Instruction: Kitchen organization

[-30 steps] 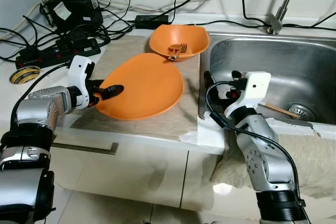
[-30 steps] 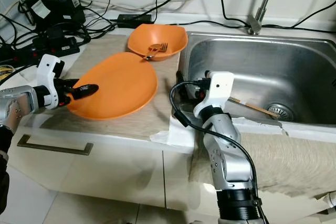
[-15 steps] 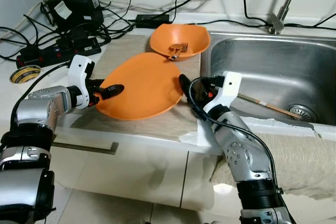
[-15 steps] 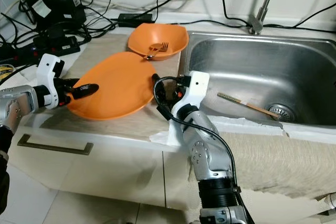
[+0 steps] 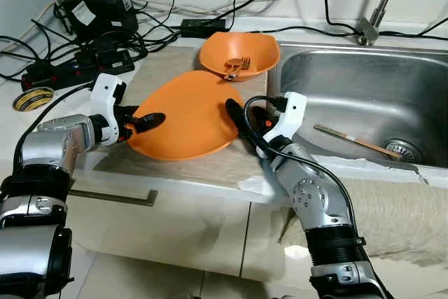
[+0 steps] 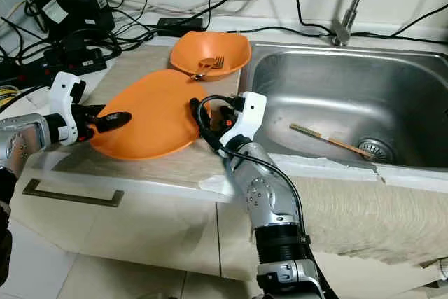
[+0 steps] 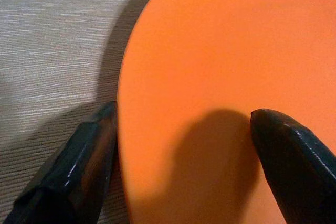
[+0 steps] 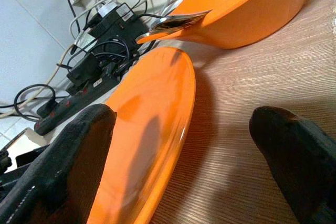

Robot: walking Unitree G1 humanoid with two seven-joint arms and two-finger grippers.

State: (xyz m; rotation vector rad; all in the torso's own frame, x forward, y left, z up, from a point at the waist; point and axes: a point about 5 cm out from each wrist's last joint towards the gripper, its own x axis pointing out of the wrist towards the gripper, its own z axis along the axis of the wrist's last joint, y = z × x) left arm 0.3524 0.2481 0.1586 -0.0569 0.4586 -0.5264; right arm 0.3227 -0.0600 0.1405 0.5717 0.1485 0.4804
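Note:
A large orange plate point(image 5: 189, 113) lies on a beige mat point(image 5: 203, 162) on the counter. My left gripper point(image 5: 143, 127) is open astride the plate's left rim: one finger point(image 7: 286, 156) rests over the plate, the other finger point(image 7: 79, 171) sits beside and under the edge. At the plate's right rim, by the sink, my right gripper point(image 5: 245, 113) is open; the right wrist view has the plate's edge point(image 8: 181, 93) between its fingers. Behind the plate stands an orange bowl point(image 5: 239, 50) holding a fork point(image 5: 236, 66).
A steel sink point(image 5: 308, 82) at the right holds a wooden stick point(image 5: 350, 139), with a tap point(image 5: 371, 19) behind. Power strips and tangled cables point(image 5: 91, 33) crowd the back left, next to a tape roll point(image 5: 33, 99). A towel point(image 5: 413, 208) hangs over the counter's front.
My right arm has swung left from the sink's edge to the plate's right rim. The left gripper and the plate have stayed where they were.

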